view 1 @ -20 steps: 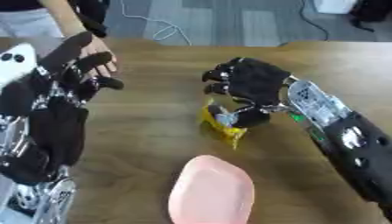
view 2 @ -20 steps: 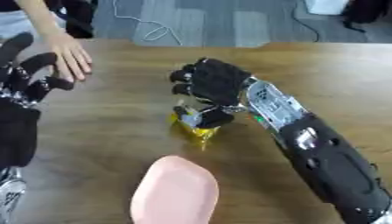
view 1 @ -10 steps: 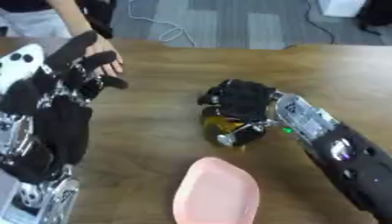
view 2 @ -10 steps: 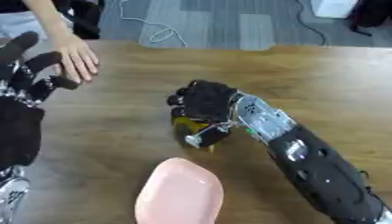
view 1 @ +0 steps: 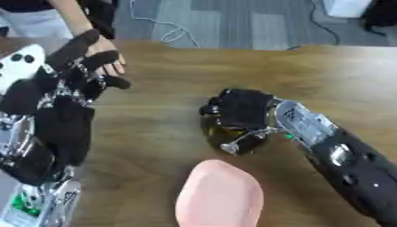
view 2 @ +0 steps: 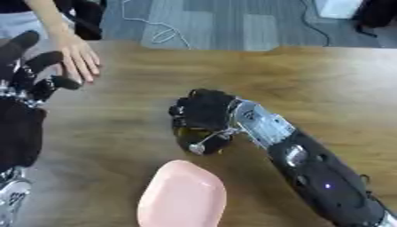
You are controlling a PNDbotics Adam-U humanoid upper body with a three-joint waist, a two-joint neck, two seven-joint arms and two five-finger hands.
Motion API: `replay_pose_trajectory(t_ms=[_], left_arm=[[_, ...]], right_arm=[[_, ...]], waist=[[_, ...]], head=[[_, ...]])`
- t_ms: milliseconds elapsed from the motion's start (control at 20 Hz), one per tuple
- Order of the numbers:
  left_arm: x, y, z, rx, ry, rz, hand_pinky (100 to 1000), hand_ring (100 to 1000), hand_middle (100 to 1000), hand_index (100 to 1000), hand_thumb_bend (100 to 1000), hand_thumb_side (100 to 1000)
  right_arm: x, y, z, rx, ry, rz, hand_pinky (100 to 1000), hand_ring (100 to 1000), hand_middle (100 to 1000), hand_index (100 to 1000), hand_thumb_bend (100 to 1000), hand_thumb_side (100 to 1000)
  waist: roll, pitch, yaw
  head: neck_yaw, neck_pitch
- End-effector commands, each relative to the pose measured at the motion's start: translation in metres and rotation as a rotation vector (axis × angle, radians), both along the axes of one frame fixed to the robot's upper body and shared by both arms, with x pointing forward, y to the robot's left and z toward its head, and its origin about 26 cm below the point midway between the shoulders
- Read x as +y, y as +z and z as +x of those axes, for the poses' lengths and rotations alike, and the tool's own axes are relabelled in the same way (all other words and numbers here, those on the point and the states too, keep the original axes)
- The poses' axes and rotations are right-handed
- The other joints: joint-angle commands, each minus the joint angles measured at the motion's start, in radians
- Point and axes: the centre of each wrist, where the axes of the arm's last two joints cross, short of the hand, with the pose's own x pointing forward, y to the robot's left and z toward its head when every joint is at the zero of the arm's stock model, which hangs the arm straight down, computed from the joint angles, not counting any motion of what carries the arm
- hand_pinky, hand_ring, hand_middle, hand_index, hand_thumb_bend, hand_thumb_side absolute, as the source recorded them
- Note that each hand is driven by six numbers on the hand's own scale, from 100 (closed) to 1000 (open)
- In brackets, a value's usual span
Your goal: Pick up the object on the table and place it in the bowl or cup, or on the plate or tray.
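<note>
My right hand [view 1: 242,110] lies palm down on the wooden table [view 1: 178,93], fingers curled over a small yellow object [view 2: 188,132]. Only a sliver of yellow shows under the fingers; most of the object is hidden by the hand. A pink plate [view 1: 219,196] lies just in front of that hand, toward the near edge. My left hand [view 1: 74,75] is raised at the left side with its fingers straight and spread, holding nothing.
A person's bare hand [view 2: 77,61] rests on the table's far left edge, close behind my left hand. Cables lie on the floor beyond the table. Bare wood stretches to the right and far side.
My right hand has dropped down onto the yellow object and closed over it, hiding most of it. The camera has tilted slightly. My left hand stays raised.
</note>
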Motion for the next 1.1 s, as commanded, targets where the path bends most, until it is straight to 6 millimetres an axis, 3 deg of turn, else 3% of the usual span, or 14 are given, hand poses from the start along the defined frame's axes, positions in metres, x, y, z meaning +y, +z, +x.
replay_pose_trajectory(t_ms=[50,150,250,550,650,750,800,900,950,1100], left_arm=[[-0.002,0.008,-0.002,-0.035,-0.011,-0.007,604,817,854,840,100,919],[-0.002,0.008,-0.002,-0.036,-0.010,-0.010,603,817,854,839,100,919],[-0.002,0.008,-0.002,-0.037,-0.009,-0.013,602,816,854,837,100,920],[-0.003,0.009,-0.002,-0.041,-0.008,-0.021,600,815,852,834,100,920],[-0.003,0.009,-0.002,-0.042,-0.008,-0.023,600,815,852,833,100,919],[-0.003,0.010,-0.001,-0.045,-0.008,-0.025,600,815,852,832,100,919],[-0.004,0.010,-0.001,-0.045,-0.009,-0.026,600,815,852,832,100,919],[-0.004,0.011,-0.001,-0.048,-0.010,-0.028,601,815,852,831,100,918],[-0.004,0.011,-0.001,-0.049,-0.010,-0.029,600,815,852,830,100,917],[-0.004,0.011,-0.001,-0.050,-0.010,-0.030,600,815,852,829,100,915]], right_arm=[[-0.007,0.000,0.001,0.008,0.028,0.074,396,635,755,749,130,632],[-0.013,-0.004,0.003,0.011,0.060,0.158,344,597,734,738,143,655],[-0.018,-0.006,0.004,-0.004,0.099,0.269,166,496,645,679,140,670],[-0.036,-0.035,0.016,-0.052,0.114,0.490,100,478,648,674,165,647],[-0.040,-0.045,0.020,-0.062,0.122,0.548,100,426,606,644,117,576],[-0.042,-0.051,0.022,-0.078,0.143,0.610,100,355,515,521,100,376],[-0.044,-0.053,0.023,-0.086,0.153,0.633,100,335,484,489,100,324],[-0.046,-0.057,0.025,-0.106,0.183,0.686,100,179,307,336,100,100],[-0.047,-0.059,0.026,-0.113,0.204,0.716,100,100,217,260,100,100],[-0.052,-0.065,0.029,-0.114,0.242,0.756,100,100,104,184,100,100]], waist=[[0.008,-0.010,0.000],[0.012,-0.006,-0.002],[0.016,-0.003,-0.004],[0.025,0.005,-0.006],[0.028,0.007,-0.007],[0.030,0.010,-0.006],[0.031,0.010,-0.006],[0.032,0.012,-0.005],[0.033,0.013,-0.004],[0.034,0.014,-0.004]], head=[[-0.002,-0.013],[-0.005,-0.012],[-0.008,-0.011],[-0.030,-0.006],[-0.036,-0.005],[-0.041,-0.003],[-0.043,-0.002],[-0.048,-0.001],[-0.050,0.000],[-0.052,0.003]])
